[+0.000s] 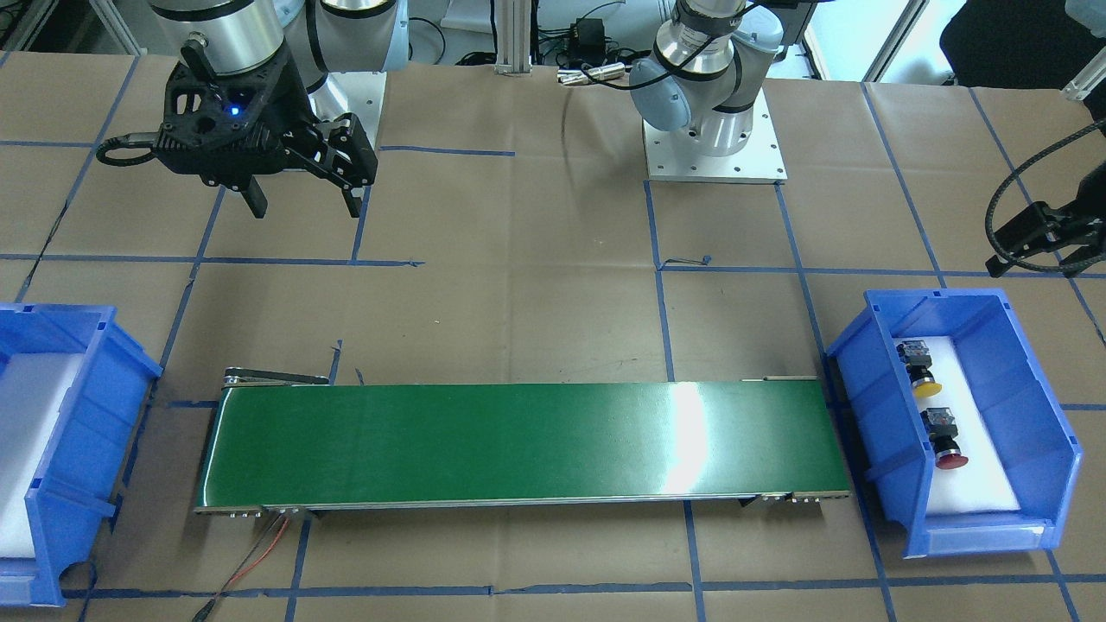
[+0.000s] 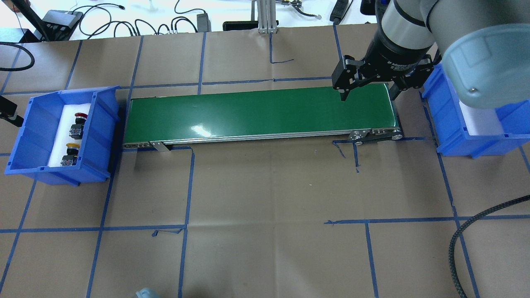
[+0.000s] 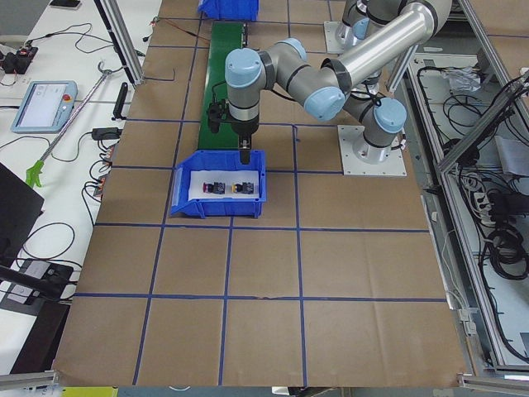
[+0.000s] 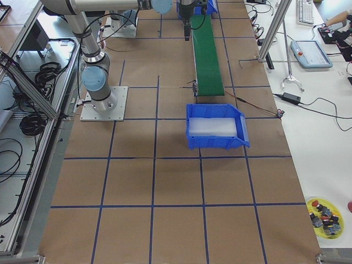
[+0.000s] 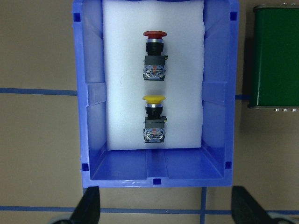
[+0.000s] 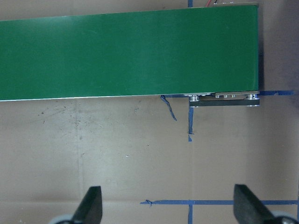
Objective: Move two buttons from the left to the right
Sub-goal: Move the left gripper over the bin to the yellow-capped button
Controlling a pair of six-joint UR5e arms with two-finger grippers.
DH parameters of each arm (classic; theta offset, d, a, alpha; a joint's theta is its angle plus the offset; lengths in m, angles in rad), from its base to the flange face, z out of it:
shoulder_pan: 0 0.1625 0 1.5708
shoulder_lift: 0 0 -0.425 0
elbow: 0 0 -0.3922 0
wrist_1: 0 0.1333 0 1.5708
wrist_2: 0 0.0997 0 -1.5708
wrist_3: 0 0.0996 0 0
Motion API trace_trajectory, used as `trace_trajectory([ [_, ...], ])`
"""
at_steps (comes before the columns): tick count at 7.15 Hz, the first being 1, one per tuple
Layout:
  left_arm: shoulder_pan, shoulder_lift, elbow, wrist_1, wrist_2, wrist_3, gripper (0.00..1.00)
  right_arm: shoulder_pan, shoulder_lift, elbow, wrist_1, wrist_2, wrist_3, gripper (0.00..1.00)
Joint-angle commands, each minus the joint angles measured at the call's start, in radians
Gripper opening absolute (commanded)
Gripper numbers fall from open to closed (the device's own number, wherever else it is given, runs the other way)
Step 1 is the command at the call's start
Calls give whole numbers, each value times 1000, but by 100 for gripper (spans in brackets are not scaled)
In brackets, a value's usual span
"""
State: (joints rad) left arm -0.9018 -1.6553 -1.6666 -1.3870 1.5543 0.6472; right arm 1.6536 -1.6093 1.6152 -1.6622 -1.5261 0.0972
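Two buttons lie on white foam in the left blue bin (image 5: 88,93), caps pointing the same way: the red-capped button (image 5: 154,53) and the yellow-capped button (image 5: 154,116). They also show in the overhead view as red button (image 2: 78,123) and yellow button (image 2: 69,154). My left gripper (image 5: 168,205) hangs open and empty above the bin's wall, well above the buttons. My right gripper (image 2: 368,93) is open and empty, high over the table beside the right end of the green conveyor belt (image 2: 256,114).
The right blue bin (image 2: 455,124) holds only a white foam pad. The conveyor spans the gap between the two bins. A black braided cable (image 2: 476,231) curls over the table's near right corner. Arm bases (image 1: 713,147) stand behind the belt.
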Motion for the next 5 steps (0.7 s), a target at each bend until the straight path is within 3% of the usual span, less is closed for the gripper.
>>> trace_trajectory([
  [1,41,-1,-135,157,-5,56,99,0,0,0,-1,1,-1,100],
  [3,40,-24,-241,306,-6,77,99,0,2,-1,-1,0,-1,100],
  [5,34,-78,-271,362,-71,77,99,0,2,0,-1,0,-2,100],
])
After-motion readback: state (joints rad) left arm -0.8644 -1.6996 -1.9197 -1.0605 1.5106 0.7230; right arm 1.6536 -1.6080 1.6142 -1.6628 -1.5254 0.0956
